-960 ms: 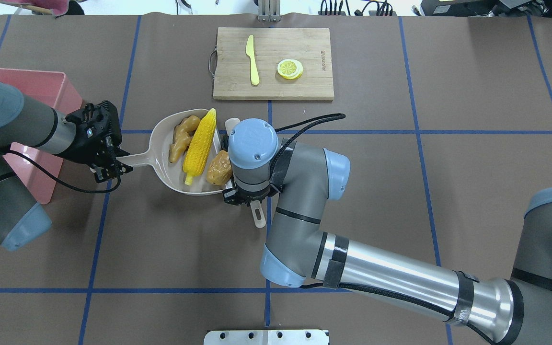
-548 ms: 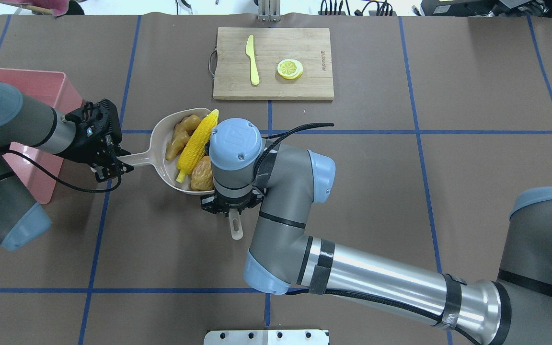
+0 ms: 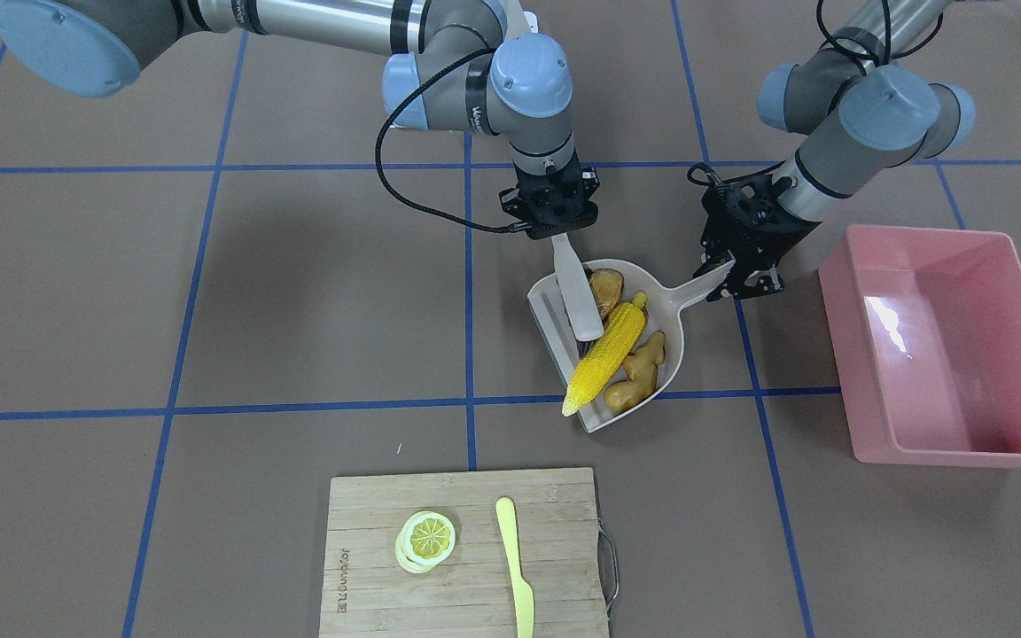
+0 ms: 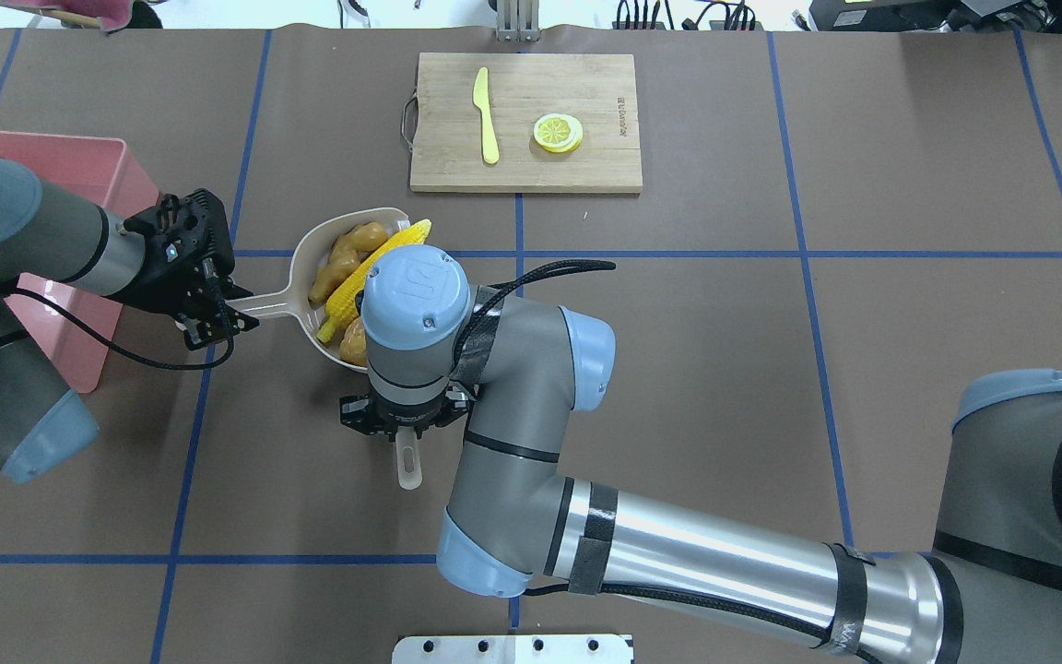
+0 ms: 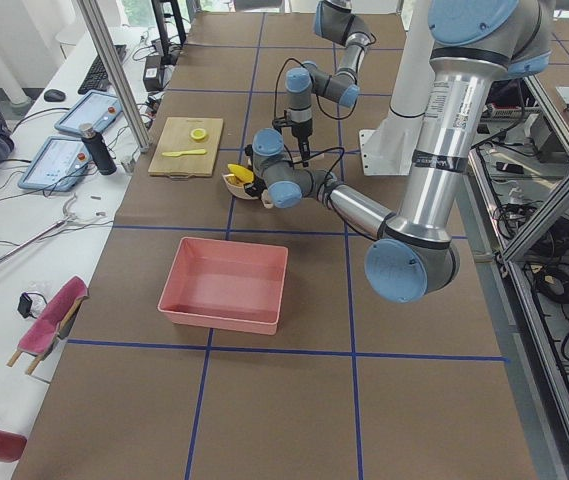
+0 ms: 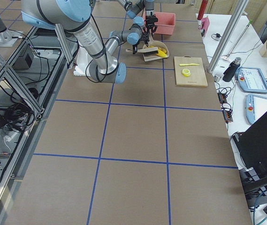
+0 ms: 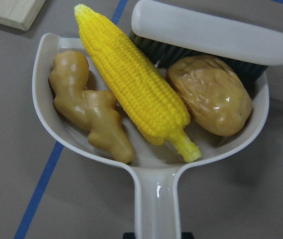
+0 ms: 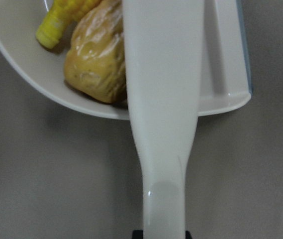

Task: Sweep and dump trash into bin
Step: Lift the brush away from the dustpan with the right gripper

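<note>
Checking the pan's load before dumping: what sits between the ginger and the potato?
The corn lies between ginger and potato in the dustpan; the left wrist view shows it best.

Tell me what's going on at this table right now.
The left claw grips the handle of the beige dustpan. The right claw holds a small brush with its head in the pan's mouth, against the potato and corn. The ginger root lies in the pan too. The pink bin beside it is empty, so nothing has been dumped yet.
</note>
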`<state>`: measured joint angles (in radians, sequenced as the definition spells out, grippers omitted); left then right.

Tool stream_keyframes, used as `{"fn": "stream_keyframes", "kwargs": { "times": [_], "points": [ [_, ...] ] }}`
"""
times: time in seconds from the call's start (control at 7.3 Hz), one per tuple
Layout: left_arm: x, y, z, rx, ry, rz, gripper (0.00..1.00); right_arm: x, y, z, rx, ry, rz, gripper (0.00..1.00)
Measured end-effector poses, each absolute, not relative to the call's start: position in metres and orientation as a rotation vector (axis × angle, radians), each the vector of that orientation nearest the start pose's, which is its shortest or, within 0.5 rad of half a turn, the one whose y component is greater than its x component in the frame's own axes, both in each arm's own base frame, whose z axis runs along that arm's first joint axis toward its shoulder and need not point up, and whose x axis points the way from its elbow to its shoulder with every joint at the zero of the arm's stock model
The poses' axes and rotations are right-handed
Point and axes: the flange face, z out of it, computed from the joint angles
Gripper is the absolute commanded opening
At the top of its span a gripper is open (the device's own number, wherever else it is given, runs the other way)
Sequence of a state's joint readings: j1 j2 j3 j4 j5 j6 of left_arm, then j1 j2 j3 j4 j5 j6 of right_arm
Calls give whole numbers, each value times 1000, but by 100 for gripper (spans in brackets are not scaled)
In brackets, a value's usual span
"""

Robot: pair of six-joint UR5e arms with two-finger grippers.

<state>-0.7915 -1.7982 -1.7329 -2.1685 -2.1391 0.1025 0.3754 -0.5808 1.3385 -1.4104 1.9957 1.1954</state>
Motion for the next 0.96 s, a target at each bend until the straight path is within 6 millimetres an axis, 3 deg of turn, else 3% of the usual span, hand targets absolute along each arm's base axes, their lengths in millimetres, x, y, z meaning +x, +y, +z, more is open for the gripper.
{"fn": "stream_keyframes", "kwargs": {
  "times": [0.27,0.55,0.69,0.96],
  "points": [
    [353,-470,387,785,871,1044,0,-660,-357,77,-66,-990,-203,0],
    [353,-469,383,803,891,1023,0,-606,-342,48,-74,-978,-193,0],
    [353,-469,382,812,896,1020,0,-578,-342,49,-71,-963,-177,0],
    [352,-468,380,834,912,1007,0,-520,-356,70,-56,-909,-123,0]
  ]
}}
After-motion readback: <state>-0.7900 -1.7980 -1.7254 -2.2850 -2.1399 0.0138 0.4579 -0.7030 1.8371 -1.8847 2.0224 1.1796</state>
